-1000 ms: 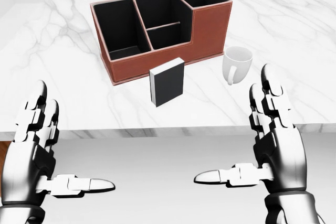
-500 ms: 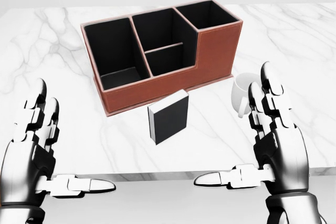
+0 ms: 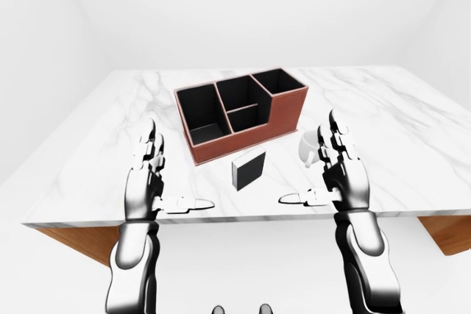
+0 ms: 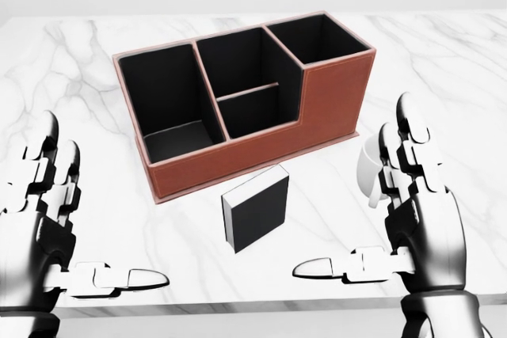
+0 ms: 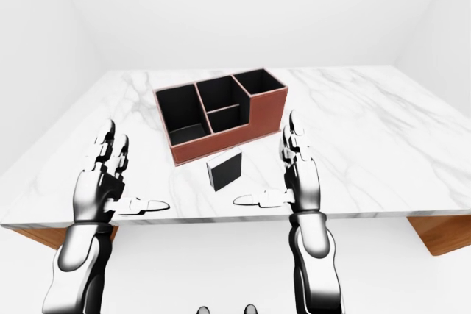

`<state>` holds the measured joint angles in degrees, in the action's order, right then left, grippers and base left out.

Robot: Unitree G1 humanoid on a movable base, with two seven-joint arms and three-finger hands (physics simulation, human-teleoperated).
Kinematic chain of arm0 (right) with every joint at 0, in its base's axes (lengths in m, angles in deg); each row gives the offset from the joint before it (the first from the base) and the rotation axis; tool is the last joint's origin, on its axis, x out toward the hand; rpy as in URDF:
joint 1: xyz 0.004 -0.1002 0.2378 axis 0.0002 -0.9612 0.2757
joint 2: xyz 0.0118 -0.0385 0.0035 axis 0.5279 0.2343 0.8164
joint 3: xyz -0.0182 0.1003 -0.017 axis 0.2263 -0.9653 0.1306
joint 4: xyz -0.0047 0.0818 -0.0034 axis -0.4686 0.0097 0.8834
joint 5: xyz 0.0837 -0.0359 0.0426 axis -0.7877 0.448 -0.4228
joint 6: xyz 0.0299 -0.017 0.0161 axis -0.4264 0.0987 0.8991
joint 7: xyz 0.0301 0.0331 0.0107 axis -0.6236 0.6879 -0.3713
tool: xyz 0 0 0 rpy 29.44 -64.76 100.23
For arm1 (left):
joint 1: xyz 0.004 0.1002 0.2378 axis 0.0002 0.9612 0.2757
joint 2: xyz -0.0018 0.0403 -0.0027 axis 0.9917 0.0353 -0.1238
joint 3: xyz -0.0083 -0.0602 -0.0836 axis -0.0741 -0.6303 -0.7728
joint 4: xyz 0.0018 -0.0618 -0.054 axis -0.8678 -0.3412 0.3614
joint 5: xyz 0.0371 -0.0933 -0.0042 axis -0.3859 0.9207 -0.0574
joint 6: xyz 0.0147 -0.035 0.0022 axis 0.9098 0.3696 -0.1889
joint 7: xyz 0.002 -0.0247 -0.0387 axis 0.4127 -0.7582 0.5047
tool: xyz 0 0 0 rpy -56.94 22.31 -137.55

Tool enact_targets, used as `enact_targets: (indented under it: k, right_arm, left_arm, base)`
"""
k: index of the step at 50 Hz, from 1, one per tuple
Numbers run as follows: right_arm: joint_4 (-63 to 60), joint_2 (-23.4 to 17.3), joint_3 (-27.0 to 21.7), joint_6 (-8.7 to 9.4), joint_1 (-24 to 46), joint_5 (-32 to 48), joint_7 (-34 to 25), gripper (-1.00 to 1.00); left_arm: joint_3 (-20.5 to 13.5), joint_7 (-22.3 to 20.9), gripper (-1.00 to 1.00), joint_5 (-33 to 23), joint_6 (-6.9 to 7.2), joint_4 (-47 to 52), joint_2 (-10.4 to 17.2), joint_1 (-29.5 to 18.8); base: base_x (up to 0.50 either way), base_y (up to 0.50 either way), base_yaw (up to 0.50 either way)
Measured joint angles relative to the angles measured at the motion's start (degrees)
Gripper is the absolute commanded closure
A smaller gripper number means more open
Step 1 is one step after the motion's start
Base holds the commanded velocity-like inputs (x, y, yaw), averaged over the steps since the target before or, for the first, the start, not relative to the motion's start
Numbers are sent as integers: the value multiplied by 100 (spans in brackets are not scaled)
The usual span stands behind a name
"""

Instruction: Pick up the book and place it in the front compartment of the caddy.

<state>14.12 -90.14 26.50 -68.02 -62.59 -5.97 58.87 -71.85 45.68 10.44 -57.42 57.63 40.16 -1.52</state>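
A black book (image 4: pixel 255 217) with white page edges stands upright on the marble table (image 4: pixel 87 61), just below the brown caddy (image 4: pixel 238 100) in the head view. The caddy has several black compartments; its low long wall faces the book. My left hand (image 4: pixel 75 227) is open at the lower left, apart from the book. My right hand (image 4: pixel 372 219) is open at the lower right, palm toward the book, and partly covers the mug. Neither hand touches anything.
A white mug (image 4: pixel 370 168) stands to the right of the book, behind my right hand's fingers (image 4: pixel 412 148). The table's near edge (image 3: pixel 221 220) runs just under both hands. Brown wood (image 3: pixel 70 240) shows under the tabletop.
The whole picture has shifted: the camera has moved closer, so the caddy, book and mug sit lower and larger. My hands now lie over the table's edge, both still open.
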Motion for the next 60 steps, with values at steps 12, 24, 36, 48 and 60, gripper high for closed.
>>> enact_targets:
  k: [12,24,36,48,60]
  right_arm:
    - [-106,0,15,0,-76,-57,-89,-100]
    - [-96,3,26,0,-71,-3,-71,-100]
    - [-157,5,32,0,-118,-16,-97,-100]
    - [-180,-1,24,0,-113,-40,-147,-100]
    - [-126,2,43,0,-93,20,-132,-100]
  left_arm:
    - [-13,-4,-100,13,0,59,-2,21]
    - [-12,-8,-100,16,0,99,-7,20]
    - [-14,-11,-100,22,0,141,-9,48]
    - [-1,-12,-100,25,0,148,-12,42]
    - [-7,-19,-100,36,0,209,-13,28]
  base:
    - [50,0,0]
    - [26,0,0]
    - [18,0,0]
    - [50,0,0]
    - [30,0,0]
